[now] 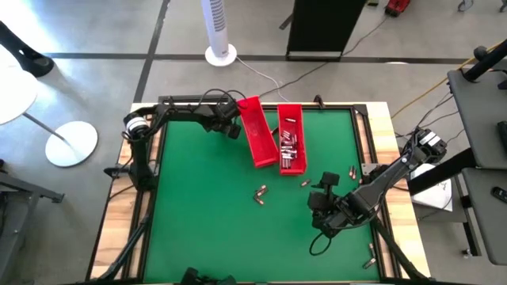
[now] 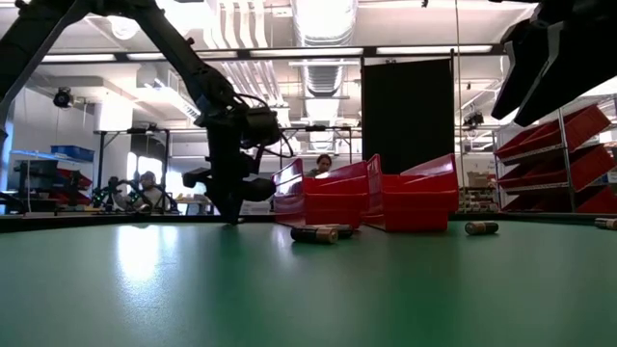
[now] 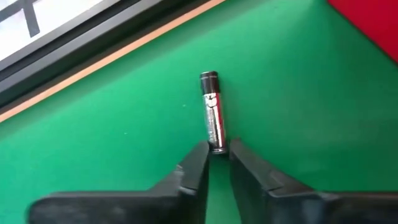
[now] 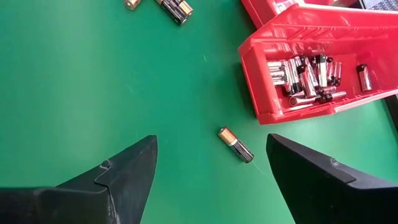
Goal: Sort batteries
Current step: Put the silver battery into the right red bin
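Observation:
My left gripper is down on the green mat near the table's far left, beside the emptier red tray, and is shut on a dark and silvery battery. My right gripper hangs wide open above the mat's right half. A copper-topped battery lies flat on the mat ahead of its fingers. The second red tray holds several batteries. A loose group of three batteries lies mid-table. My left gripper pinches the battery by its one end between the two fingertips. The fingers lie roughly along its length. The battery lies flat on the mat, with the rest of it stretching away from the fingers toward the table's rim.
Other loose batteries lie near the right edge and the near right corner. The table's raised dark frame runs close behind the left gripper. The two trays stand side by side at the far middle. People sit in the room beyond.

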You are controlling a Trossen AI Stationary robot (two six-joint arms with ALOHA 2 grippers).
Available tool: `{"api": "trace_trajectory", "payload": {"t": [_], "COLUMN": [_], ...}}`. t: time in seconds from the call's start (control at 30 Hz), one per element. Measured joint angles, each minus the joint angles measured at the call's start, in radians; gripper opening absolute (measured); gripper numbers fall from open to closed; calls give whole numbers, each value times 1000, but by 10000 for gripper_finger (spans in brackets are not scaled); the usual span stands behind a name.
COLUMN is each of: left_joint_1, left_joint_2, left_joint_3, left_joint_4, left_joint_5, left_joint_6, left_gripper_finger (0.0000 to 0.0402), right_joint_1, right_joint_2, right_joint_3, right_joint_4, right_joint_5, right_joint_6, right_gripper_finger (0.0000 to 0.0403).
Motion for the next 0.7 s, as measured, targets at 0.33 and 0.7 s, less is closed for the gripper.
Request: {"api": "trace_trajectory", "payload": {"t": [0.33,0.7], "left_joint_1": [-3,-12], "left_joint_2": [-1,-143], "left_joint_3": [-1,-20], "left_joint_4": [22,19], "left_joint_5": [-7,33], "left_joint_6": [-1,23], "left_gripper_finger": [14,0], "right_joint_1": [0,0], "right_joint_2": [0,-1], "right_joint_3": [0,0], "right_joint_4": [0,2], "right_joint_5": [0,0], "right_joint_6": [-1,-17], "right_gripper_finger": [299,271]}}
